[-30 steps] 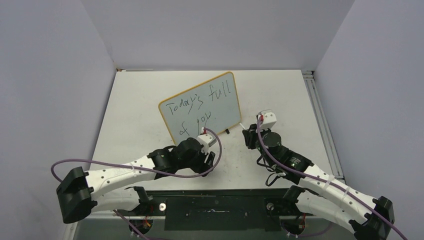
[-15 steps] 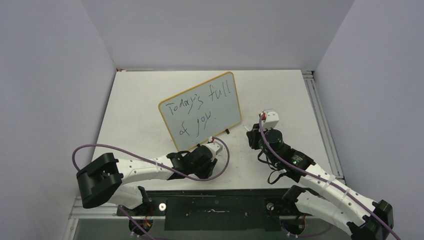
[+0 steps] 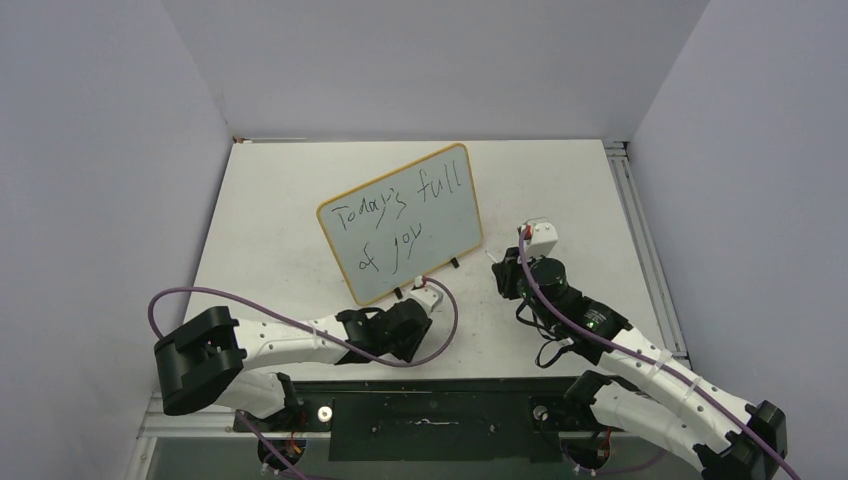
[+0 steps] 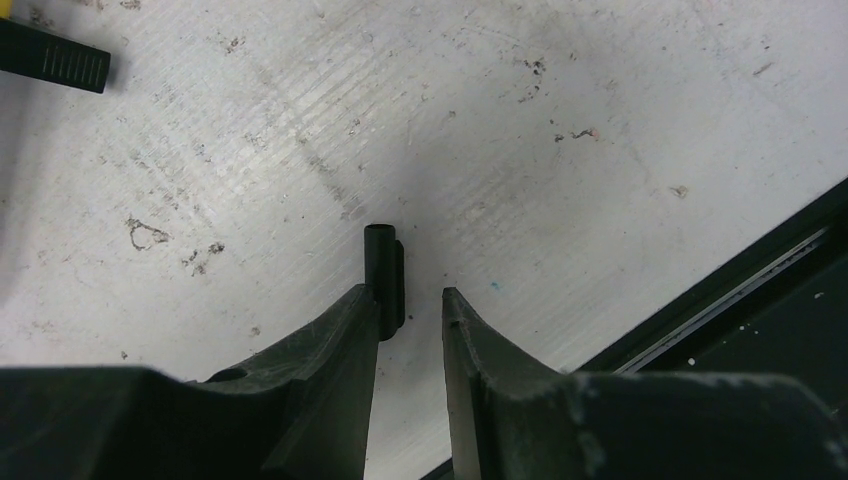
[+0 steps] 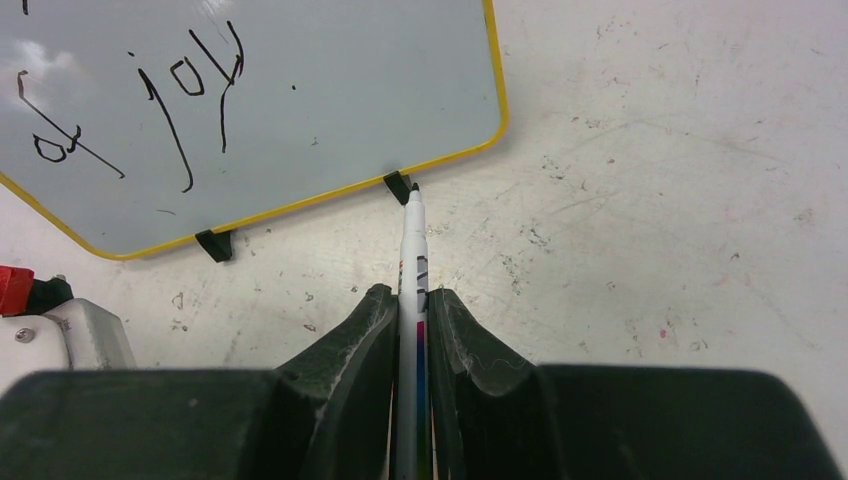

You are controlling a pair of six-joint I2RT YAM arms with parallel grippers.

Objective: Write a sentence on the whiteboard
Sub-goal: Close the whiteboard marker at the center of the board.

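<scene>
Mostly cropped whiteboard (image 5: 380, 90), sentence (image 5: 167, 125) (upper line cut)

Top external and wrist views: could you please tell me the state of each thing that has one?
whiteboard: standing on its feet
sentence: written, two slanted lines
right gripper: shut on the marker
marker: uncapped, tip pointing forward
left gripper: open
cap: off the marker, at the left gripper's tips

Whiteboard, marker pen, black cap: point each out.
whiteboard (image 3: 450, 235): top external view, bare lower-right part of its face.
marker pen (image 5: 412, 240): right wrist view, white barrel just below the tip.
black cap (image 4: 383, 275): left wrist view, middle of its body.
</scene>
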